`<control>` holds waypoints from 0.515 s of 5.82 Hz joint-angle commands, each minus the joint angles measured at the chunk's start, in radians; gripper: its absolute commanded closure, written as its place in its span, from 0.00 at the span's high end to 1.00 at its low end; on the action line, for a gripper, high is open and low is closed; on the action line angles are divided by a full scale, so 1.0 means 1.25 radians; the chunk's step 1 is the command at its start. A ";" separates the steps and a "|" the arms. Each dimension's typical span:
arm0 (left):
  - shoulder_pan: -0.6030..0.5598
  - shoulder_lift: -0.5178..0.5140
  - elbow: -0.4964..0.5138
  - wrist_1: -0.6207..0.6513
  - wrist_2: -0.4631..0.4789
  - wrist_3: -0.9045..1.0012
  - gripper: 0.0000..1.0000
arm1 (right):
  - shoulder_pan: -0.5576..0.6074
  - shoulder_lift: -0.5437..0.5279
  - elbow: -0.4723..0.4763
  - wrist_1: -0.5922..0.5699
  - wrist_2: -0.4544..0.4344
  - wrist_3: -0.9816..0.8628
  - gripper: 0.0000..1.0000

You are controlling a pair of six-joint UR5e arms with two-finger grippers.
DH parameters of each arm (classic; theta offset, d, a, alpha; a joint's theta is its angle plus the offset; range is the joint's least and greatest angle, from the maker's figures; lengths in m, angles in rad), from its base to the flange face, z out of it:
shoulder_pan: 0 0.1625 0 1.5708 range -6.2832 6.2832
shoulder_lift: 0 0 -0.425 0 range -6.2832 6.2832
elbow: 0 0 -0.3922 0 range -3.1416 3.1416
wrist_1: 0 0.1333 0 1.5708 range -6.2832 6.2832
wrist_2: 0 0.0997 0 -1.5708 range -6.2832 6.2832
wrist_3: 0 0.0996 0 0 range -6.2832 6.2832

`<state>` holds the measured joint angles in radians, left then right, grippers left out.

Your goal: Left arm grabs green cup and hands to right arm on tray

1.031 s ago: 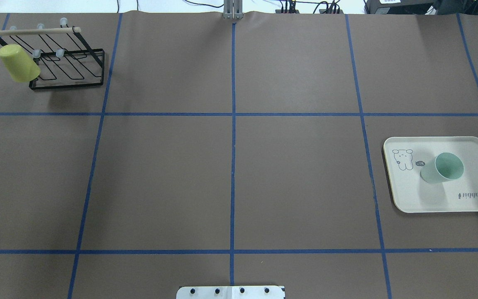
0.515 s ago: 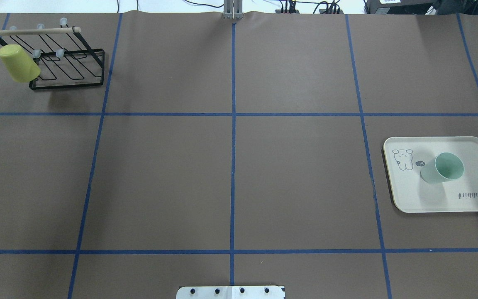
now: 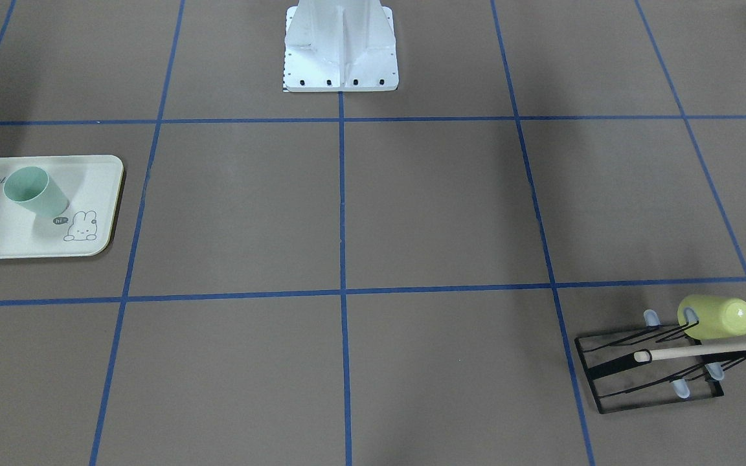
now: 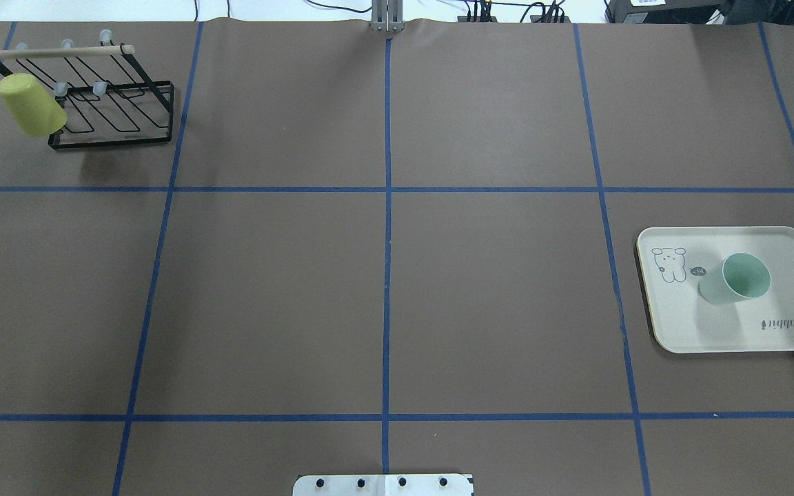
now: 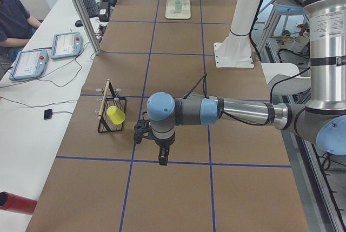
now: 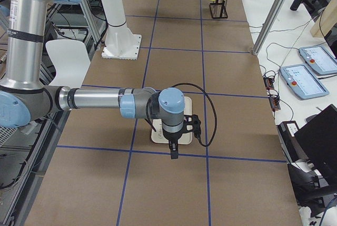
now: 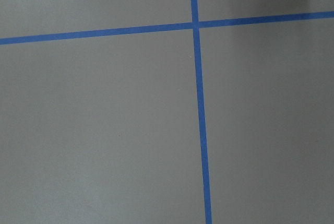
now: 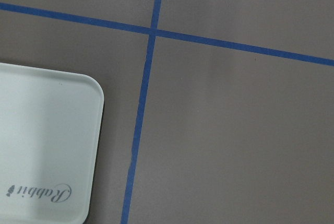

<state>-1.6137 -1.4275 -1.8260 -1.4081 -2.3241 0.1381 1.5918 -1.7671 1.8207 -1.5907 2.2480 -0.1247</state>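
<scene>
Brown-papered table point(image 4: 383, 275), blue tape grid. Green cup point(image 4: 735, 279) stands mouth-up on the cream Rabbit tray point(image 4: 735, 341), 3 o'clock in overhead view. Yellow-green cup point(image 4: 30, 105) sits tilted on black wire rack point(image 4: 114, 131), 10 o'clock. Left gripper point(image 5: 162, 161) and right gripper point(image 6: 173, 155) point down above the table; open or closed, cannot tell.
</scene>
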 commanded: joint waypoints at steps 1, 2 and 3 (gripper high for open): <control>0.000 -0.001 0.000 0.000 0.000 0.000 1.00 | -0.007 0.000 0.001 0.001 -0.002 0.011 1.00; 0.000 0.001 -0.001 0.000 0.000 0.000 1.00 | -0.007 -0.001 0.001 0.028 0.001 0.013 1.00; 0.000 -0.001 0.000 0.000 0.000 0.000 1.00 | -0.007 -0.001 0.001 0.031 0.001 0.015 1.00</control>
<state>-1.6138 -1.4275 -1.8261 -1.4082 -2.3240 0.1381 1.5836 -1.7683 1.8222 -1.5623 2.2482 -0.1087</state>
